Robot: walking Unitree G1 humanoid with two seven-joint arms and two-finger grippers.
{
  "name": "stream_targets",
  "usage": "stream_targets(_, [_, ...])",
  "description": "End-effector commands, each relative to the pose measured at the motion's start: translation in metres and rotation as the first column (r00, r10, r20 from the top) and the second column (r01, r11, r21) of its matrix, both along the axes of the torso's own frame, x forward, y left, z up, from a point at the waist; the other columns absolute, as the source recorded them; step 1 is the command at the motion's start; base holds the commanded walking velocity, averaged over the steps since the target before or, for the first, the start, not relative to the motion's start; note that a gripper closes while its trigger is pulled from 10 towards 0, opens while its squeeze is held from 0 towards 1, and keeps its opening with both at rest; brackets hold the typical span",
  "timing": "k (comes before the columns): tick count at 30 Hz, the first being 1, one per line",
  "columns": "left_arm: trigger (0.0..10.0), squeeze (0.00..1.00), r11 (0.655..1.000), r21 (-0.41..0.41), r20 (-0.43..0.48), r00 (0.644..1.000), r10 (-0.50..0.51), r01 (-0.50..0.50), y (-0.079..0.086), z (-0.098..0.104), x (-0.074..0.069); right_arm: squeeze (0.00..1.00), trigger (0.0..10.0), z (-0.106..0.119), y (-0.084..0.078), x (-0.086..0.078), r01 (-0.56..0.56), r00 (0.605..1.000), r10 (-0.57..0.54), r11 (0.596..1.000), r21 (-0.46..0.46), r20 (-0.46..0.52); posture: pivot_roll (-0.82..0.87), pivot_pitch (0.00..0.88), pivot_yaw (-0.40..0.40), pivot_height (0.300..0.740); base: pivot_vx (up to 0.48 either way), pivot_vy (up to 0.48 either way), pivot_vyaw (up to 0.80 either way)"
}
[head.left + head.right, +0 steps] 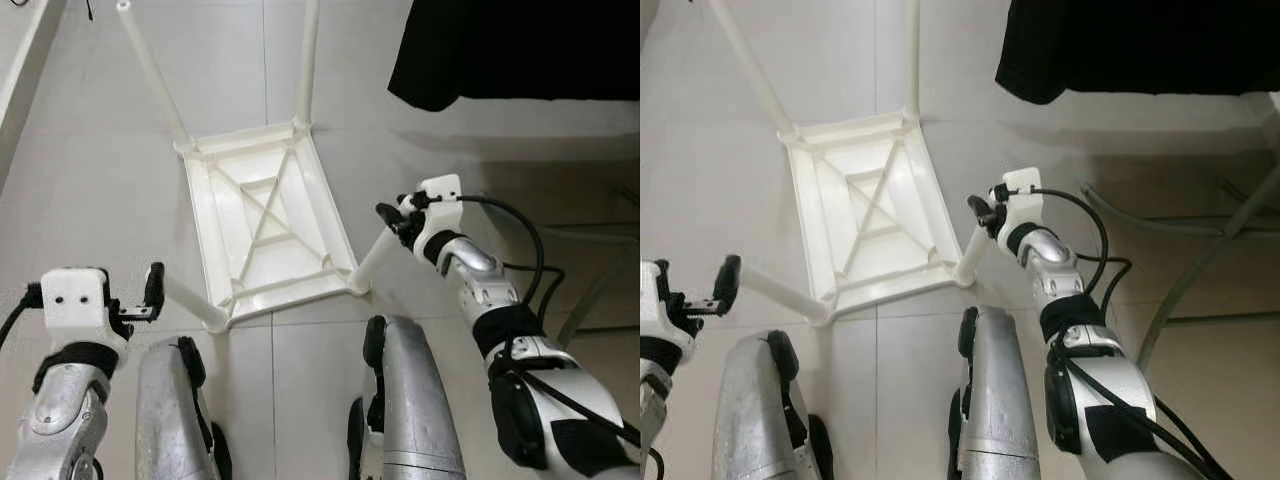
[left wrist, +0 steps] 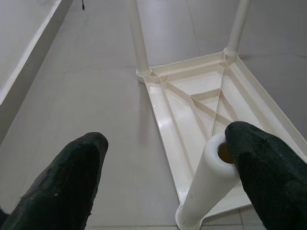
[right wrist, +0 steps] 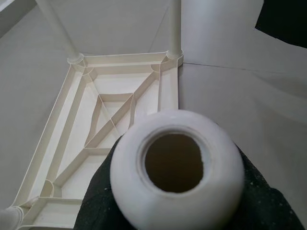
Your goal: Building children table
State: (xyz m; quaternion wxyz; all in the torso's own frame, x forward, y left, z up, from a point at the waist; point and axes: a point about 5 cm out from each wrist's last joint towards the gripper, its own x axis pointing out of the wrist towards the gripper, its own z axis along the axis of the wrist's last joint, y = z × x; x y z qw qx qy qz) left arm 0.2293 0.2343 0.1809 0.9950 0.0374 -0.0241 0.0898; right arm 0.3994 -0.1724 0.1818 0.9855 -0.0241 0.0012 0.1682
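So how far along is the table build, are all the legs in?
All four legs stand in the upturned tabletop's corner sockets. In hand: the right gripper is shut on the near right leg; the left gripper is open at the near left leg's end. Left: checking tightness, which I cannot judge, and flipping it upright.

One tabletop (image 1: 262,222) — a cream plastic panel lying upside down on the tiled floor (image 1: 90,200), ribbed underside up. Four legs stand in its corner sockets: far-left leg (image 1: 152,72), far-right leg (image 1: 308,60), near-left leg (image 1: 192,300), near-right leg (image 1: 378,252). Two grippers — the left gripper (image 1: 150,296) at the near-left leg's end, the right gripper (image 1: 396,222) at the near-right leg's. One black cloth (image 1: 520,48) hangs at the upper right.
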Motion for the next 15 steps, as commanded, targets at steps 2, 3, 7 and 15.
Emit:
stream_targets(2, [10.0,0.0,1.0,-0.018,-0.053,0.999,0.01,-0.011,0.002,-0.007,-0.003,0.0,0.0,-0.028,0.006,-0.008,-0.031,0.995,0.033,0.999,0.025,-0.098,0.01,0.462,-0.095,0.465,0.0,0.0,0.0])
stream_targets(3, [10.0,0.0,0.996,-0.046,0.011,0.997,-0.081,0.081,-0.013,0.008,0.003,0.0,0.0,-0.03,0.013,-0.009,-0.058,0.993,0.061,0.998,0.033,-0.102,0.01,0.46,-0.095,0.465,0.0,0.0,0.0])
stream_targets(7, [10.0,0.0,0.988,-0.048,0.053,0.988,-0.147,0.15,-0.025,0.017,0.005,0.0,0.0,-0.031,0.017,-0.009,-0.075,0.991,0.078,0.996,0.039,-0.106,0.01,0.461,-0.095,0.465,0.0,0.0,0.0])
stream_targets(15, [10.0,0.0,0.985,-0.014,0.066,0.983,-0.172,0.173,-0.034,0.022,0.006,0.0,0.0,-0.033,0.021,-0.01,-0.102,0.988,0.106,0.994,0.043,-0.11,0.01,0.46,-0.1,0.465,0.0,0.0,0.0])
